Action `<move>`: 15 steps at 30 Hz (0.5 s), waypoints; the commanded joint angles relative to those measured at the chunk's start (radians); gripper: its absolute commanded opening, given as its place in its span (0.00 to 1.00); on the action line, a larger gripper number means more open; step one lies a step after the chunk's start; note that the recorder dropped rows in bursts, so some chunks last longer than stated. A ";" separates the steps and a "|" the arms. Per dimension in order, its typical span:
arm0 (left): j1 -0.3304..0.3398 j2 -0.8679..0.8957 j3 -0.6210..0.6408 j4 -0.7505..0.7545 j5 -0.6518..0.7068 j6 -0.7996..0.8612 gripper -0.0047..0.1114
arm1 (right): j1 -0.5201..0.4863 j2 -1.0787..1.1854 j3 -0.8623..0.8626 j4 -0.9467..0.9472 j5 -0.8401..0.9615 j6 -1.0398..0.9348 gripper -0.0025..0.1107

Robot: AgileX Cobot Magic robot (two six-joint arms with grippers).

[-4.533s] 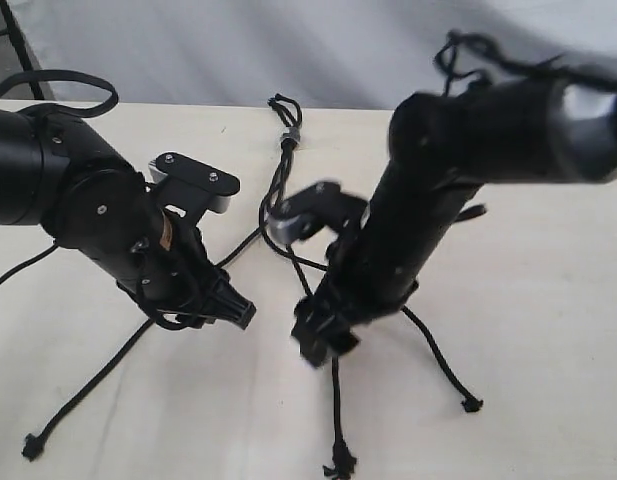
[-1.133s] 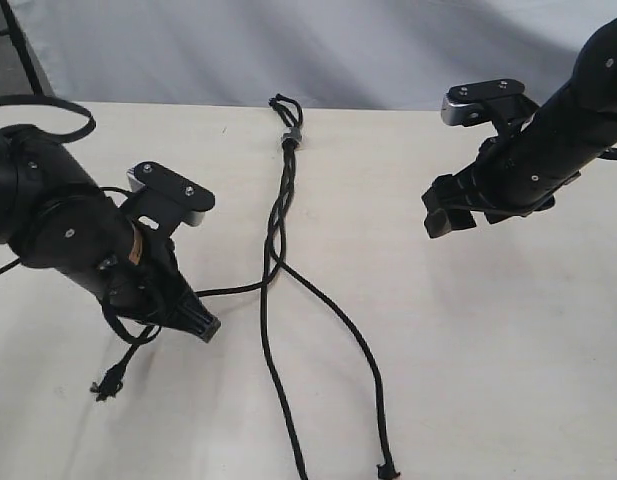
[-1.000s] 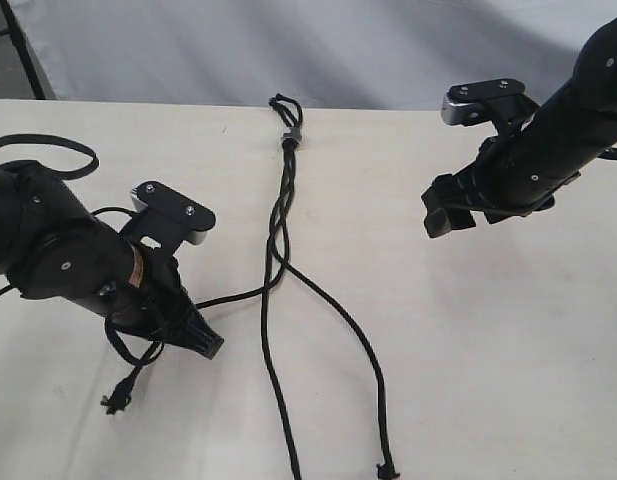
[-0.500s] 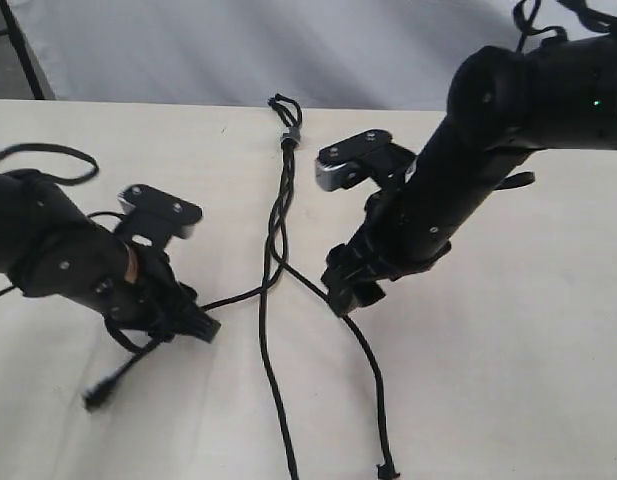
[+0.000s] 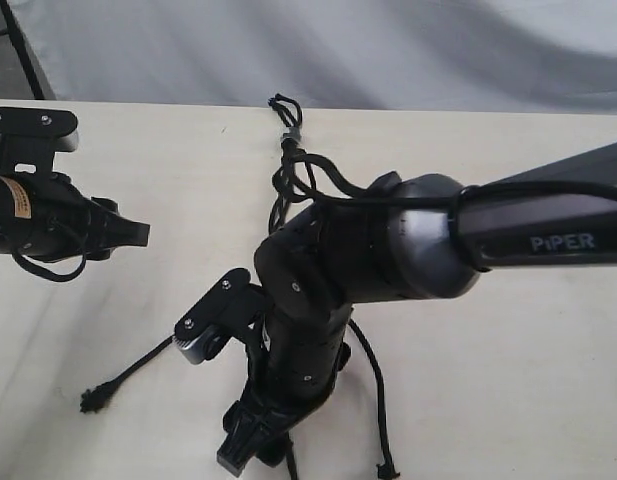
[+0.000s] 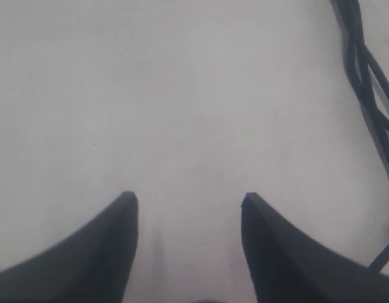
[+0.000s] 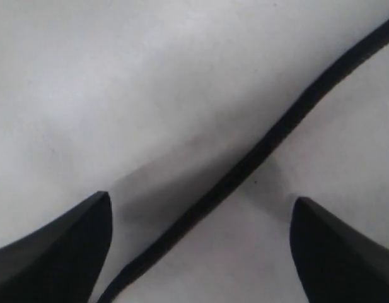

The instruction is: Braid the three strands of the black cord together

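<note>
The black cord [image 5: 284,108] lies on the table with its knot, loop and grey band [image 5: 291,136] at the far middle. One strand [image 5: 123,377] trails to the front left and ends in a knot. Another strand [image 5: 372,385] runs to the front edge. My right arm covers the third one in the exterior view. My right gripper [image 5: 250,452] is low at the front centre, open, and a strand [image 7: 265,146] runs slantwise between its fingers [image 7: 62,243]. My left gripper [image 5: 138,234] is open and empty at the far left. The twisted strands [image 6: 365,76] pass beside it.
The right arm [image 5: 388,250] stretches across the middle of the table and hides much of the cord. Its own thicker cables [image 5: 318,180] loop over its wrist. A grey backdrop [image 5: 388,50] stands behind the table's far edge.
The right arm has swung from the centre down to the front and lowered over a strand. The left gripper has let go of the left strand and drawn back to the far left.
</note>
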 commanded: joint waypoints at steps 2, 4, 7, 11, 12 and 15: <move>0.002 -0.008 0.007 0.000 -0.007 -0.006 0.46 | 0.001 0.027 0.001 -0.032 -0.010 0.010 0.49; 0.002 -0.008 0.007 0.000 -0.007 -0.006 0.46 | 0.001 0.032 0.001 -0.039 -0.012 0.010 0.29; 0.002 -0.008 0.007 0.000 -0.007 -0.006 0.46 | 0.001 0.034 0.001 -0.048 -0.012 0.008 0.02; 0.002 -0.008 0.007 0.000 -0.007 -0.006 0.46 | 0.001 0.001 -0.036 -0.084 0.054 -0.006 0.03; 0.002 -0.008 0.007 0.000 -0.007 -0.003 0.46 | 0.001 -0.009 -0.052 -0.098 0.078 -0.006 0.03; 0.002 -0.008 0.007 0.000 -0.007 -0.003 0.46 | -0.005 -0.041 -0.099 -0.221 0.107 -0.006 0.03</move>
